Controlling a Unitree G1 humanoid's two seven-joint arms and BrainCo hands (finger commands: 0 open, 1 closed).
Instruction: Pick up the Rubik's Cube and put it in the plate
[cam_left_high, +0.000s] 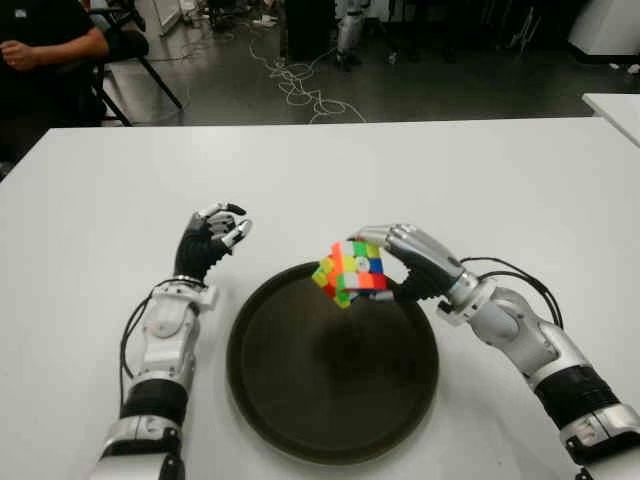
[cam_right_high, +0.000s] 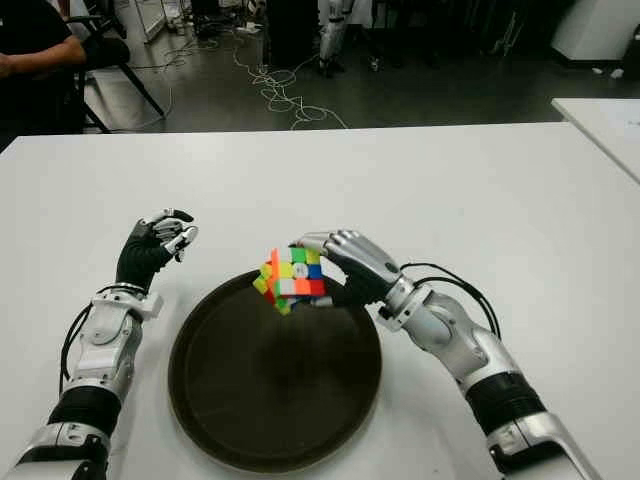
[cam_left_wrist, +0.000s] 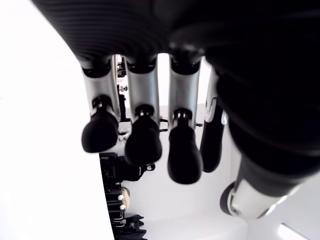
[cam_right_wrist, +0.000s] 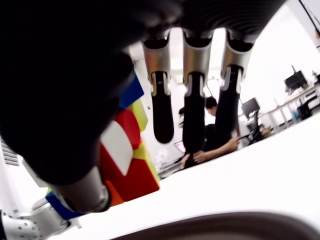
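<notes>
My right hand (cam_left_high: 385, 262) holds the Rubik's Cube (cam_left_high: 350, 272) between its fingers and thumb, in the air above the far rim of the dark round plate (cam_left_high: 332, 362). The cube is tilted, with green, yellow and orange stickers facing me. In the right wrist view the cube (cam_right_wrist: 125, 160) sits at the tip of the thumb, with the fingers (cam_right_wrist: 194, 117) reaching past it. My left hand (cam_left_high: 213, 240) shows left of the plate over the white table (cam_left_high: 90, 230), fingers relaxed and holding nothing.
A person (cam_left_high: 45, 45) sits on a chair beyond the table's far left corner. Cables (cam_left_high: 300, 85) lie on the floor behind the table. Another white table's corner (cam_left_high: 615, 108) shows at the far right.
</notes>
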